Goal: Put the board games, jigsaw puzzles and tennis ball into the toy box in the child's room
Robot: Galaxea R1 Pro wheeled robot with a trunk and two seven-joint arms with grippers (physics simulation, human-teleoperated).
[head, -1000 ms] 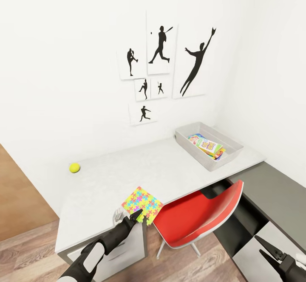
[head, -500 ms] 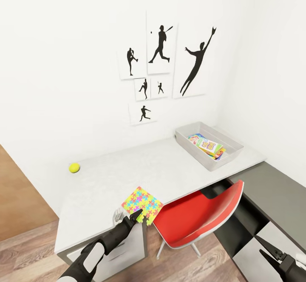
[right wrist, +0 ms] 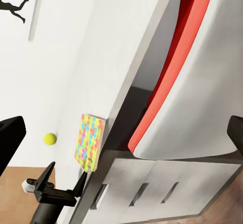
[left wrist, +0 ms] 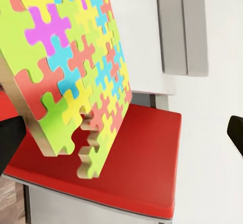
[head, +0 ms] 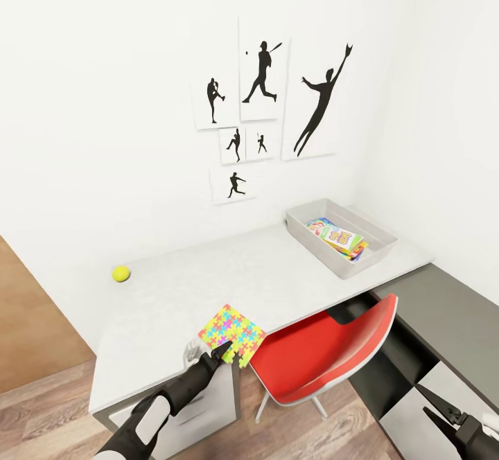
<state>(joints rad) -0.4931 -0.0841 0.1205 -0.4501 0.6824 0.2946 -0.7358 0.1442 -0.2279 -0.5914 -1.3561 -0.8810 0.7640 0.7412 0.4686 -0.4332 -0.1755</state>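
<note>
Puzzles first: your two jigsaw puzzles (head: 231, 334) sit stacked at the table's (head: 277, 280) front edge, one corner jutting past it just beside the red chair (head: 326, 356). Your left gripper (head: 226, 352) is at that corner with its fingers spread, not clamped on anything; in the right wrist view you can see the two fingers (right wrist: 46, 176) apart just short of the tiles (right wrist: 88, 142), and in the left wrist view the tile stack (left wrist: 71, 77) stands between the open fingers, above the red chair seat (left wrist: 136, 163).

The tennis ball (head: 121, 273) lies near the table's back left corner, well apart from everything else. The toy box (head: 341, 236) rests at the back right corner against the wall, with colourful board games (head: 338, 238) lying flat inside it.

Your right gripper (head: 433, 407) hangs low to the right of the chair, fingers parted and holding nothing.
</note>
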